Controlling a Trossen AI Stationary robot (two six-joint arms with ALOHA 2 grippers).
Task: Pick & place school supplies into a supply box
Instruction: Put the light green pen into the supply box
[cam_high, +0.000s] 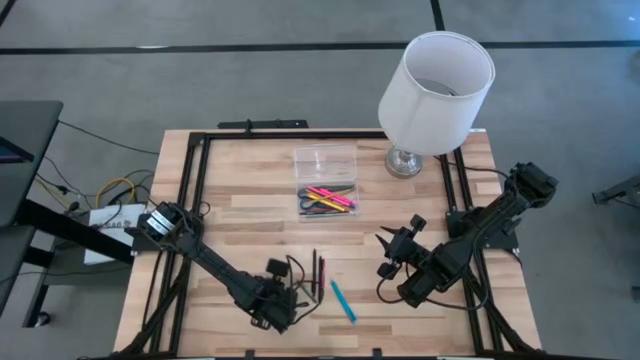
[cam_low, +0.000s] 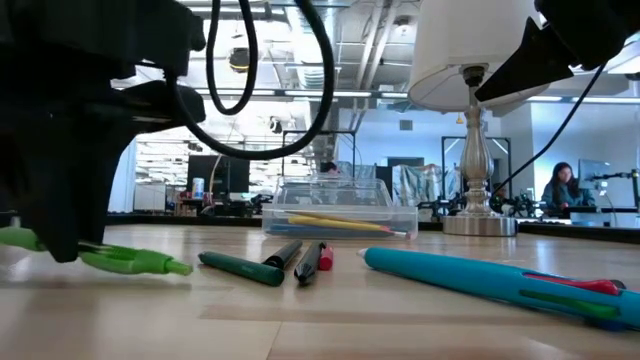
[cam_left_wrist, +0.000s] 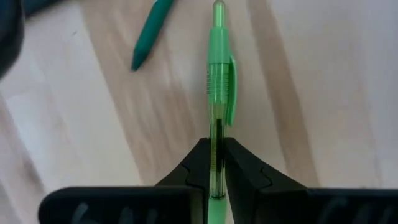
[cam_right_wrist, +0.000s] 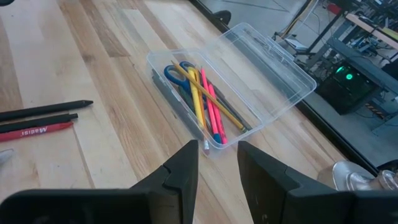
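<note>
A: Start at the near edge of the table. What is the left claw (cam_left_wrist: 217, 180) doing?

B: It is down at the wooden table (cam_high: 240, 215), near the front edge, and its two dark fingers (cam_left_wrist: 245, 174) are pinched shut on a light green pen (cam_left_wrist: 219, 81). The pen runs straight out between them, clip side up, and lies low along the tabletop.

A: What else lies close by?

B: Just beside it sits a dark green pen (cam_low: 240, 268), then two black pens (cam_low: 284, 254) and a red one, side by side. A little to the right lies a teal pen (cam_high: 343, 301), on its own.

A: And the right claw (cam_right_wrist: 217, 168)?

B: It hangs above the right side of the table, holding nothing. Its fingers stand apart with a clear gap, aimed toward the box.

A: Where is the box?

B: The clear box (cam_high: 326, 185) sits farther back, about mid-table, its lid laid open behind it. Inside are blue-handled scissors (cam_right_wrist: 177, 74), a yellow pencil (cam_right_wrist: 196, 99) and pink markers (cam_right_wrist: 212, 109), lying lengthwise.

A: Anything beyond it?

B: A lamp (cam_high: 436, 95) with a white shade stands at the far right corner, near the box.
</note>
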